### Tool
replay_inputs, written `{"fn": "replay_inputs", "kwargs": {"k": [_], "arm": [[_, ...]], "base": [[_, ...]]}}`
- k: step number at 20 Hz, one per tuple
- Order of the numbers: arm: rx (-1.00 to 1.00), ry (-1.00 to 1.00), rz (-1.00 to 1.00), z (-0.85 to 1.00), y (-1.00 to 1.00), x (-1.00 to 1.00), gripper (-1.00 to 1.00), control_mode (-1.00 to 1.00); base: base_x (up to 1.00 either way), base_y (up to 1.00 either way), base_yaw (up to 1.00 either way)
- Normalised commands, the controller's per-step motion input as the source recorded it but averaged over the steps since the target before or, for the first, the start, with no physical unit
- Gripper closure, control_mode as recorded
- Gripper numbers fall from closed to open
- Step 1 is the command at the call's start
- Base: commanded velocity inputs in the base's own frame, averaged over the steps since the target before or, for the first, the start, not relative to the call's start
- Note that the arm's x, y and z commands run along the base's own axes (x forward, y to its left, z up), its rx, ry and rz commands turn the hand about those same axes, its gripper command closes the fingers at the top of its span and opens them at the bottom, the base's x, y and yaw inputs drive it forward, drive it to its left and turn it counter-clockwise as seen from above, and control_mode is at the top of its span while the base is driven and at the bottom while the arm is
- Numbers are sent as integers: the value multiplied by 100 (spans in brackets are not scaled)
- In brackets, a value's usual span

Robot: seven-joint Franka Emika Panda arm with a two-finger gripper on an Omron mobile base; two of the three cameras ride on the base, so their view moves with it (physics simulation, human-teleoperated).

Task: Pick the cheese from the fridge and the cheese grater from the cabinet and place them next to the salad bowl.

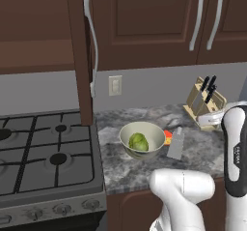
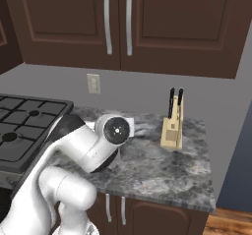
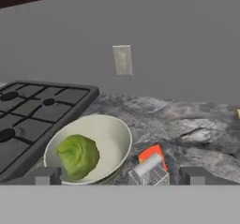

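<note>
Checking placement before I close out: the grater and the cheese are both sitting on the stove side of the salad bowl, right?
Not quite. The grater and the cheese are on the counter beside the salad bowl, but on the side away from the stove, toward the knife block. The left base view shows this.

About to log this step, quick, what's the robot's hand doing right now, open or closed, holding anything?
Hand: open and holding nothing; the cheese grater stands on the counter beside the salad bowl.
</note>
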Motion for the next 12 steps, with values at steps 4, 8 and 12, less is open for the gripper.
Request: {"fn": "replay_inputs", "kwargs": {"k": [4,8,12], "arm": [[0,9,-16,58,13,-63,-100,-100],[-4,7,-19,51,40,-24,-100,-100],[-14,6,-33,24,74,1,-100,-100]], "base": [[0,0,0],[0,0,0],[0,0,0]]}}
